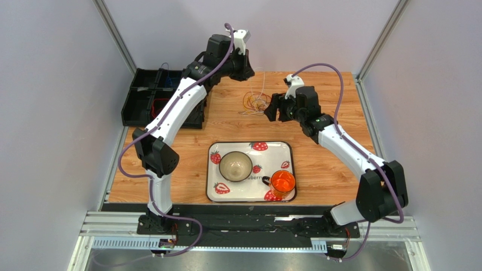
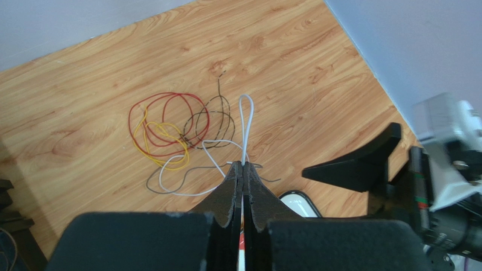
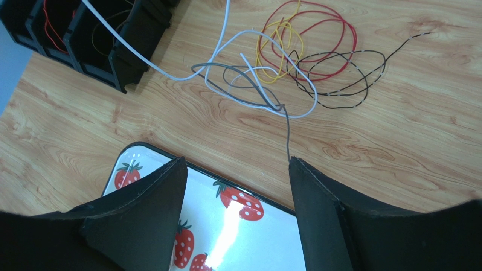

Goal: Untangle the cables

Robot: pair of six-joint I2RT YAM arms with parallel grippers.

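Left claw [image 2: 243, 167] is pinched tight on the white cable [image 2: 245, 113], above the tangle of cables [image 2: 175, 130] near the middle of the bench's [image 1: 339, 164] far edge. Right claw [image 3: 236, 164] gapes wide, holding nothing, over the far rim of the tray [image 1: 274, 155]. The tray carries a bowl [image 1: 236, 166] and an orange cup [image 1: 282, 183]. The black bin [image 3: 136, 34] at the far-left corner holds a red cable [image 3: 50, 28]. The tangle lies well apart from the right edge.

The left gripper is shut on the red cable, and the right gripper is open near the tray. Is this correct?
Not quite: the left gripper is shut on the white cable, not the red cable, which lies on the table; the left wrist view shows this. The right gripper is open near the tray.
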